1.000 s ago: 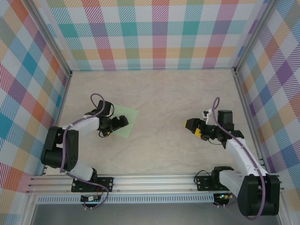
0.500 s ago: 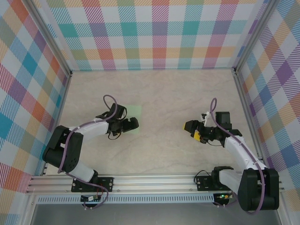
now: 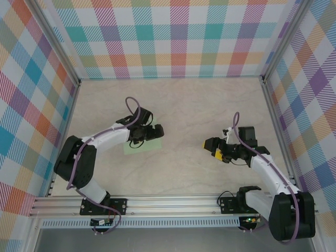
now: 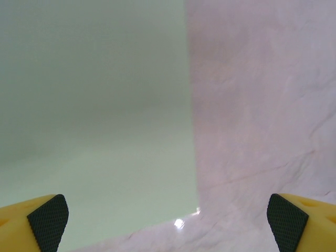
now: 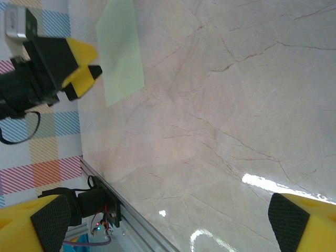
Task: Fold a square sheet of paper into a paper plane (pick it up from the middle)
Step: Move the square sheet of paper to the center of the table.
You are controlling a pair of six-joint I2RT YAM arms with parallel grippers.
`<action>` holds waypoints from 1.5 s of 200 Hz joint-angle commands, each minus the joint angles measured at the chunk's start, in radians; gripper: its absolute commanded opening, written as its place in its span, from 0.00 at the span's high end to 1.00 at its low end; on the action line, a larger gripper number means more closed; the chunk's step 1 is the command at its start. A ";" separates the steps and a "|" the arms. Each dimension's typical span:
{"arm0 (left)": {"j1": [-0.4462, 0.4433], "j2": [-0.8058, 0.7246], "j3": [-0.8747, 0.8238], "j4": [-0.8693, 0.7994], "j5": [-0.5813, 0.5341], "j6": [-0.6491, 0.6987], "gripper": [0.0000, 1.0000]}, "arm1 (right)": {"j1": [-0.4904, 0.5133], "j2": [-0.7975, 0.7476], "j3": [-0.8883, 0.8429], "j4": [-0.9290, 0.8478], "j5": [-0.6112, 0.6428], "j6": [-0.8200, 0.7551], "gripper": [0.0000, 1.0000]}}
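Observation:
The square sheet of paper (image 3: pixel 132 148), pale green and unfolded, lies flat on the table left of centre. My left gripper (image 3: pixel 156 132) hovers open just over its right part, nothing between the fingers. In the left wrist view the sheet (image 4: pixel 94 105) takes up the left half, its right edge and near corner lying between the open fingertips (image 4: pixel 48 221) of that gripper (image 4: pixel 168 223). My right gripper (image 3: pixel 211 145) is open over bare table to the right, well apart from the sheet. Its wrist view looks across at the sheet (image 5: pixel 122 50) and the left gripper (image 5: pixel 80 65) from between its own open gripper (image 5: pixel 168 226).
Marbled tabletop (image 3: pixel 184 105) spreads behind and between the arms. Plaid walls (image 3: pixel 168 37) close the back and both sides. An aluminium rail (image 3: pixel 173 207) with the arm bases runs along the near edge.
The left arm has swung right and slightly away, carrying its open gripper across the sheet to its right side. The right gripper has crept a little leftward.

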 commanded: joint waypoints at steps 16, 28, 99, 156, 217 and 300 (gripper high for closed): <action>0.015 0.177 0.133 -0.105 -0.021 0.028 0.00 | 0.016 -0.004 -0.015 0.001 0.022 0.029 0.00; 0.015 0.208 0.151 -0.116 -0.015 0.015 0.01 | 0.021 -0.002 -0.012 0.003 0.020 0.042 0.00; -0.048 0.164 -0.031 0.086 0.194 -0.134 0.02 | 0.044 0.048 -0.005 0.031 0.107 0.078 0.00; -0.247 0.241 0.047 0.235 0.225 -0.262 0.03 | 0.050 0.097 0.013 0.011 0.156 0.085 0.00; -0.264 0.082 0.113 0.104 0.018 -0.247 0.00 | 0.142 0.111 0.085 0.012 0.197 0.163 0.05; 0.047 -0.400 -0.228 -0.008 -0.079 -0.155 0.00 | 0.533 0.535 0.421 0.098 0.394 0.322 0.26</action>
